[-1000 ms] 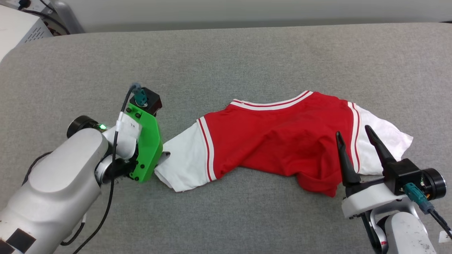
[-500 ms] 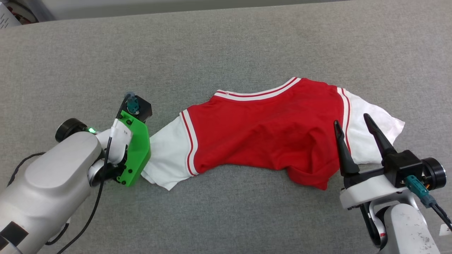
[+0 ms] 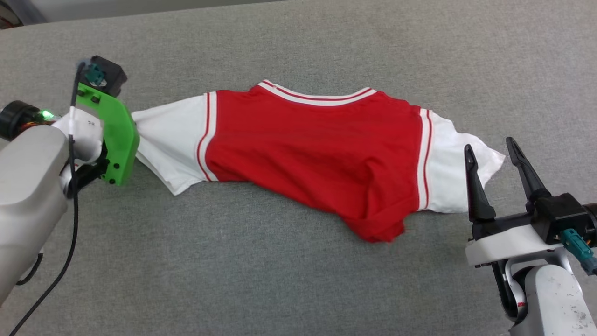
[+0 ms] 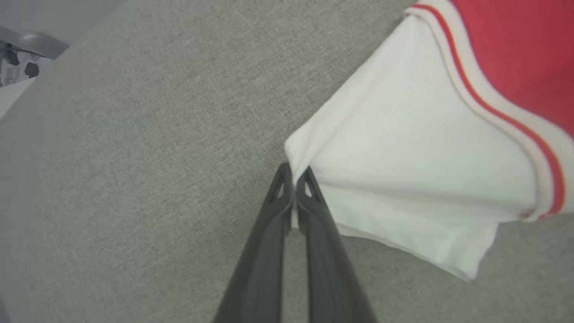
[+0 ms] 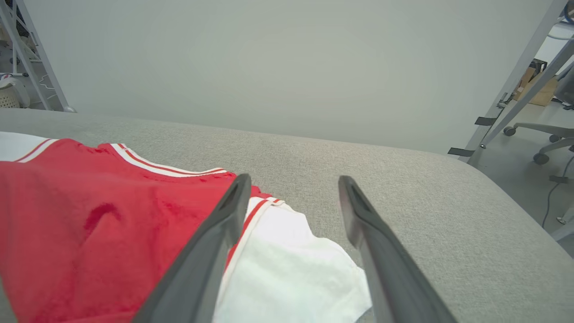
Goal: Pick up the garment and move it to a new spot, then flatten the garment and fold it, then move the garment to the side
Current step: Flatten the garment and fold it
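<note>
- red T-shirt (image 3: 308, 140) lies spread, rumpled, across grey fabric surface (image 3: 280, 280)
- left gripper (image 4: 293, 174): jaws pinched on its white sleeve (image 4: 403, 170) corner
- right gripper (image 3: 489, 144): jaws apart, holding nothing, just beside the other sleeve (image 3: 447, 172)

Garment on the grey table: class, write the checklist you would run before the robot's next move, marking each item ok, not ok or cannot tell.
1. Left gripper shut on the left sleeve edge: ok.
2. Right gripper open: ok.
3. Right sleeve gripped: not ok.
4. Whole garment flat: not ok, bottom bunched.
5. Right gripper clear of the garment: cannot tell.
</note>
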